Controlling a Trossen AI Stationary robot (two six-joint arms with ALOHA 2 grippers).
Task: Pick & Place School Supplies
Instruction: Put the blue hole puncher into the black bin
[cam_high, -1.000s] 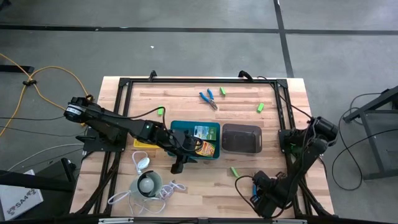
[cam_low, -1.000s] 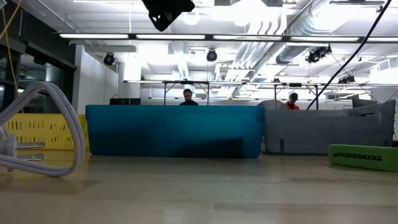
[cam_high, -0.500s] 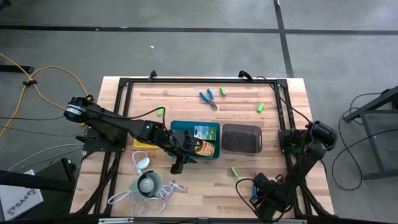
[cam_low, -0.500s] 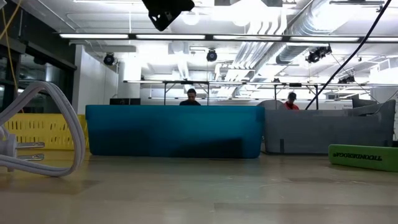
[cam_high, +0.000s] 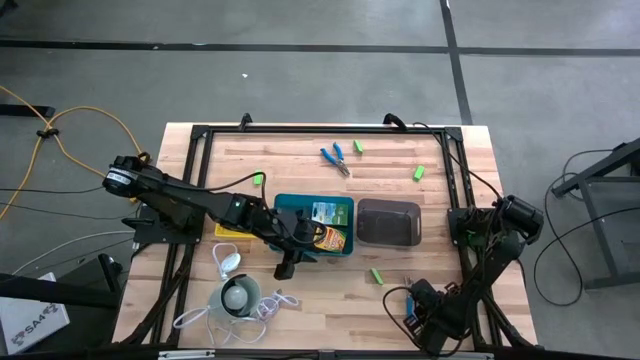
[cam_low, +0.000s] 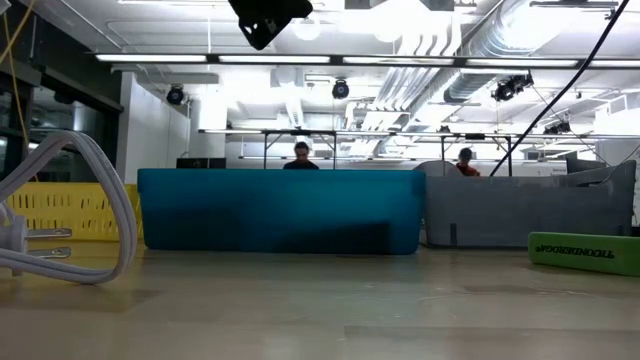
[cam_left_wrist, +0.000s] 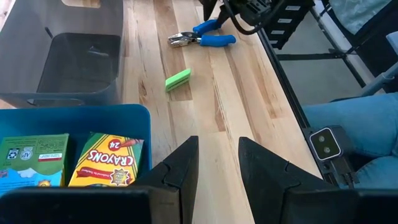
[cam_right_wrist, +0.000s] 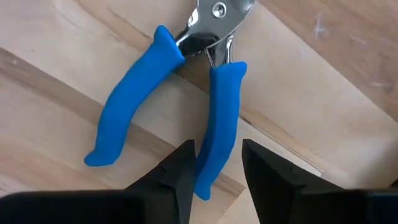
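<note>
Overhead, table-level, two wrist cameras.

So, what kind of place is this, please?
Probably a robotics lab in a large open workspace: a pale wooden worktable inside a black metal frame, exposed silver ceiling ducts, and people seated at far desks.

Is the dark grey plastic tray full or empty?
Empty. The dark grey plastic tray shows only its bare bottom in the left wrist view.

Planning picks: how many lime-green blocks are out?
4 lime-green blocks: one off the teal tray's far left corner, one beside the blue-handled pliers, one beyond the grey tray, one before it. Arms may hide more.
</note>
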